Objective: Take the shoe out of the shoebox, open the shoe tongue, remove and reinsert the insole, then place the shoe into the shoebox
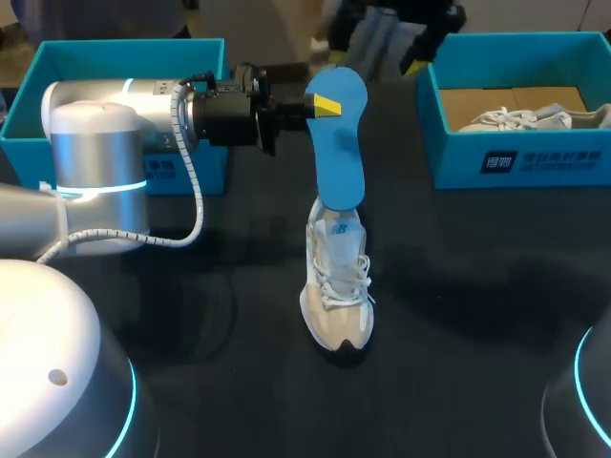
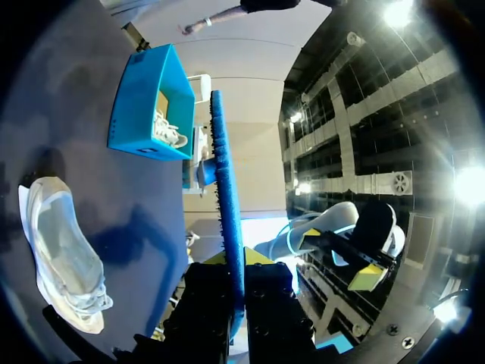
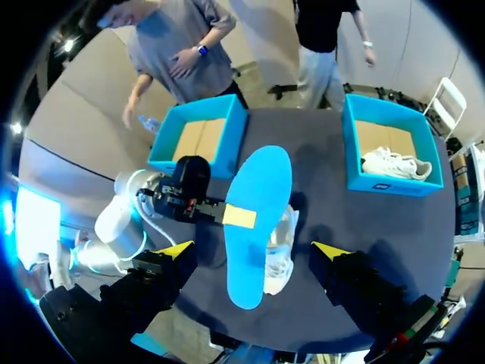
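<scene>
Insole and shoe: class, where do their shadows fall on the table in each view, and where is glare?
Head view: only faint shadows on the table around the shoe. Left wrist view: the insole, in the left gripper, shades the table beside the shoe; lamps glare beyond it. Right wrist view: a shadow lies beside the shoe; no glare.

Shoe (image 1: 336, 296) heel behind insole (image 1: 338, 143) (head view), second shoe (image 1: 535, 117) cut off
</scene>
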{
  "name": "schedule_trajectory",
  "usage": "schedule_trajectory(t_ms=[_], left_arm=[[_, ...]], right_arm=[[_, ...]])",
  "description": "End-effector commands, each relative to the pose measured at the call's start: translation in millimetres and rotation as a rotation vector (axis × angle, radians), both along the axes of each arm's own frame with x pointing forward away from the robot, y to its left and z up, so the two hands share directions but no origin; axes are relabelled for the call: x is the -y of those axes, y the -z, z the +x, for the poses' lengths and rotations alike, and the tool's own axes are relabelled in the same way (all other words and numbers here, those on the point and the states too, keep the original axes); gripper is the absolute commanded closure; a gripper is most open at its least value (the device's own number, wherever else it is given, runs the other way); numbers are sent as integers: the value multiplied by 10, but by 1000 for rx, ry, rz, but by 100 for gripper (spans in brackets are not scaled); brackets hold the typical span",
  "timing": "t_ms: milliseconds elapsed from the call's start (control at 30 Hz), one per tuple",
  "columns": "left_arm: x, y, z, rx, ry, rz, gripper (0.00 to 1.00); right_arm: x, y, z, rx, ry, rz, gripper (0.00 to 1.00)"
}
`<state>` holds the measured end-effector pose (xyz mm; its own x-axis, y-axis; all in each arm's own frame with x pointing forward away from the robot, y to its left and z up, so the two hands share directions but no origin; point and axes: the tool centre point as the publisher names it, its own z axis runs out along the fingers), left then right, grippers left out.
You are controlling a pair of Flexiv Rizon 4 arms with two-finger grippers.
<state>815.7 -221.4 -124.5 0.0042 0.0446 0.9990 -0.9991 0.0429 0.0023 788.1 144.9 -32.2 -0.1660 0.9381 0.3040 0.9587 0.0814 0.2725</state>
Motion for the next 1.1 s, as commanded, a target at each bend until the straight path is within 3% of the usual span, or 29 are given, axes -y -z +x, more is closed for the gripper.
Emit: schedule_trajectory(t_ms=[33, 600, 1100], left_arm=[[-1, 3, -2, 0, 0, 2, 100], [-1, 3, -2, 0, 0, 2, 100], [-1, 3, -2, 0, 0, 2, 100]], right_arm=[[133, 65, 3, -36, -94, 333, 0], [383, 344, 138, -45, -122, 681, 0], [506, 656, 162, -71, -125, 897, 0]])
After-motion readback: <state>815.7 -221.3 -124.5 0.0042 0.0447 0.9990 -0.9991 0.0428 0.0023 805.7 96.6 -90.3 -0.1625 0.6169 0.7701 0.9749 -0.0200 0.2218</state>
